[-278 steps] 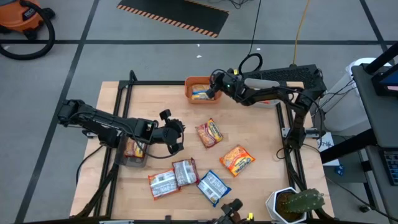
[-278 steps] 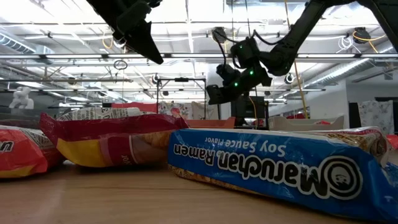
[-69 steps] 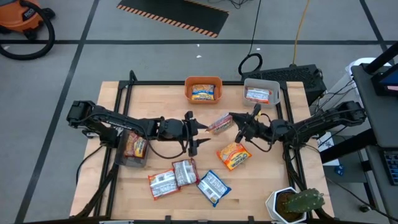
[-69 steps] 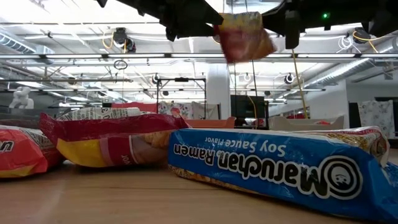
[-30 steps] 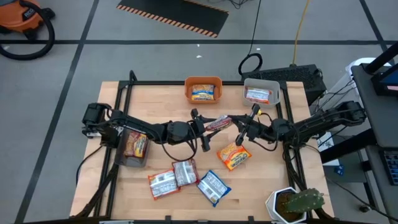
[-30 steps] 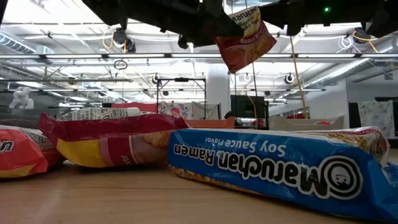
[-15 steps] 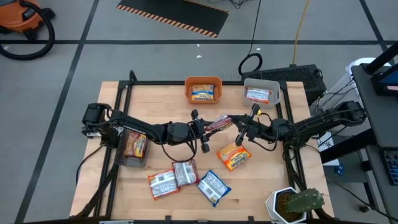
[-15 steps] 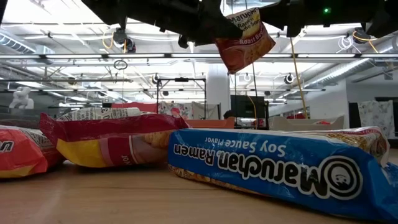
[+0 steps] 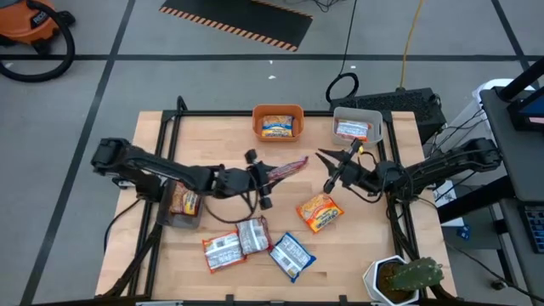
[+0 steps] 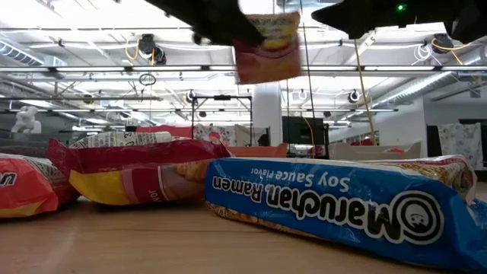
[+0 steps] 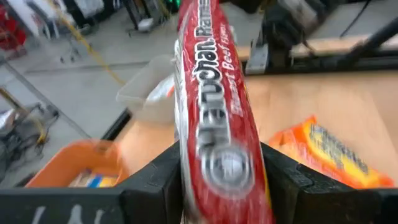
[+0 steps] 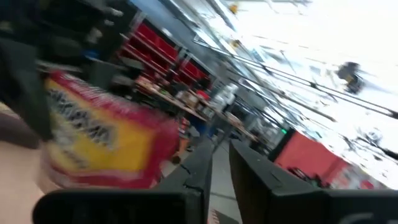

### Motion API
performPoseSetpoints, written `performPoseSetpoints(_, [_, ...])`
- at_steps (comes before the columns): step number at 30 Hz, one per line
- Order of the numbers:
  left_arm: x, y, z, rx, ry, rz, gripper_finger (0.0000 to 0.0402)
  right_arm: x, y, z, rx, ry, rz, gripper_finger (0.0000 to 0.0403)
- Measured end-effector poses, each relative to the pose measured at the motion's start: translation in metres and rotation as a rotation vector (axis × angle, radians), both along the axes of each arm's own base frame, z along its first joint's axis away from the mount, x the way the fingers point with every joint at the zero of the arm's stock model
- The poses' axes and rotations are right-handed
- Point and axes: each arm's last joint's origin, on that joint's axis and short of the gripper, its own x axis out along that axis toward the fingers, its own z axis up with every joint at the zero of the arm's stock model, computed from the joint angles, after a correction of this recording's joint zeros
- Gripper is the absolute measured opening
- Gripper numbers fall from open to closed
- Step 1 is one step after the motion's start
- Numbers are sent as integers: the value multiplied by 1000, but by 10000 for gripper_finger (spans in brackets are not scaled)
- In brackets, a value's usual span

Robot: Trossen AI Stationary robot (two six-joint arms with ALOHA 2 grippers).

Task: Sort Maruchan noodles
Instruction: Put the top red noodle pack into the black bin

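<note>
Left wrist view. The left gripper (image 11: 221, 180) clamps a red Roast Beef noodle packet (image 11: 217, 118) edge-on between its two dark fingers (image 11: 155, 186). Beyond it, on the wooden table (image 11: 336, 106), lies an orange packet (image 11: 329, 152). An orange bin (image 11: 74, 168) holds a packet; a grey bin (image 11: 149, 93) stands near it.

The red Maruchan packet (image 9: 287, 167), a second ago pinched between both grippers, now hangs from the left gripper (image 9: 270, 175) alone, while the right gripper (image 9: 330, 167) stands apart, fingers slightly parted.
</note>
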Motion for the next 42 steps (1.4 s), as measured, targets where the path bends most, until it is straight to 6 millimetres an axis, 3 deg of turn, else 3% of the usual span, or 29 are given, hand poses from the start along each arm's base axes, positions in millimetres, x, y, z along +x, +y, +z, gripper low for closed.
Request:
performPoseSetpoints(11, [-86,4,33,-224,217,153,160,-12,5,9,-18,7,-100,73])
performPoseSetpoints(18, [-139,7,37,-326,377,252,161,-15,8,11,-12,-10,-87,73])
performPoseSetpoints(24, [-164,2,34,-424,518,255,161,-16,11,13,-25,-11,-76,73])
performPoseSetpoints(30, [-185,-4,26,-493,769,242,161,-17,14,13,-41,-6,-60,73])
performPoseSetpoints(37, [-199,-12,24,-648,949,202,158,-18,18,13,-69,9,-48,73])
performPoseSetpoints(42, [-210,-16,23,-648,1059,205,134,-18,18,13,-69,10,-49,73])
